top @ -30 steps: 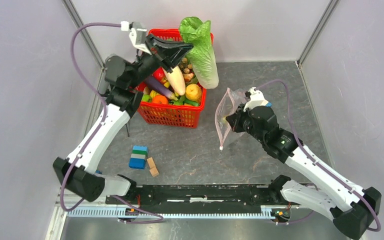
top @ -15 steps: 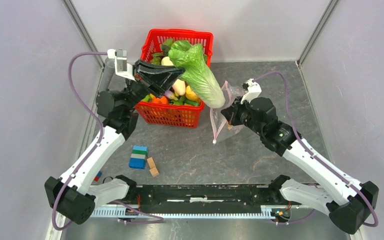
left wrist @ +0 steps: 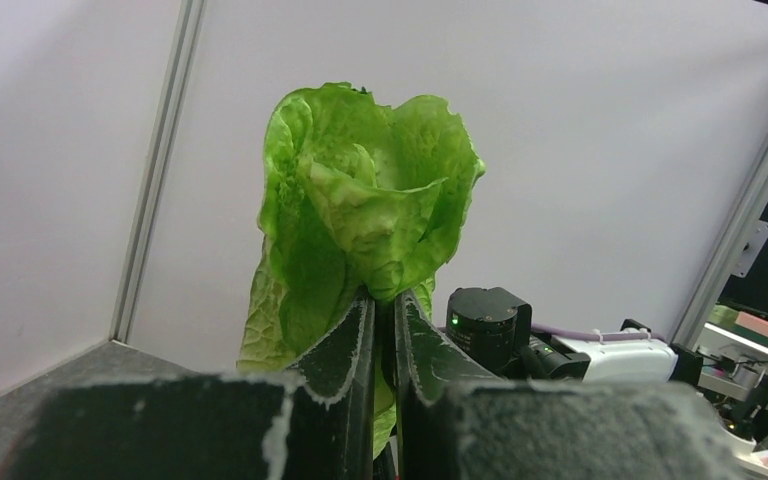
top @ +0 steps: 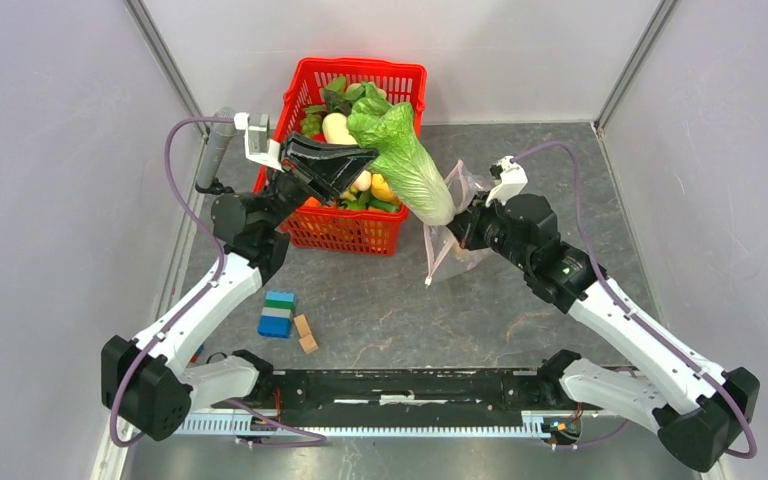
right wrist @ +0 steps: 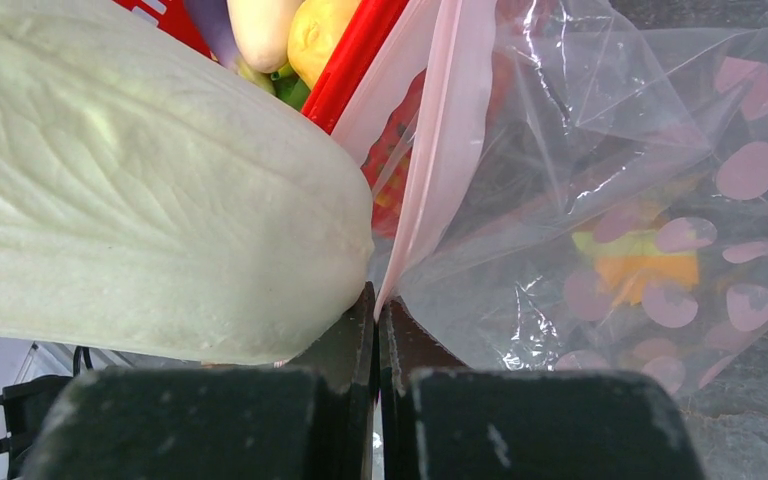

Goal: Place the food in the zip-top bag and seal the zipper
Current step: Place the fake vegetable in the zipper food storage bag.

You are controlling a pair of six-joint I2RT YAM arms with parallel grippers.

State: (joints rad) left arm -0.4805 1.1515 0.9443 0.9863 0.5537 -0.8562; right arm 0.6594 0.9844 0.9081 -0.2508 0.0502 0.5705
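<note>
Most of the food (top: 341, 128) lay in the red basket (top: 360, 68) beneath my left claw (top: 365, 153), which was clamped on the napa cabbage (top: 410, 172), its white end just beside my right claw (top: 458, 224), pinched shut on the unsealed zipper (right wrist: 438, 150) of the zip-top bag (right wrist: 610, 170).

Cabbage (top: 407, 168) between basket (top: 345, 231) and bag (top: 458, 254) — blocks (top: 279, 314) nearer.

Napa cabbage (top: 405, 165) hangs tilted, white base beside the dotted bag (right wrist: 610, 150).
</note>
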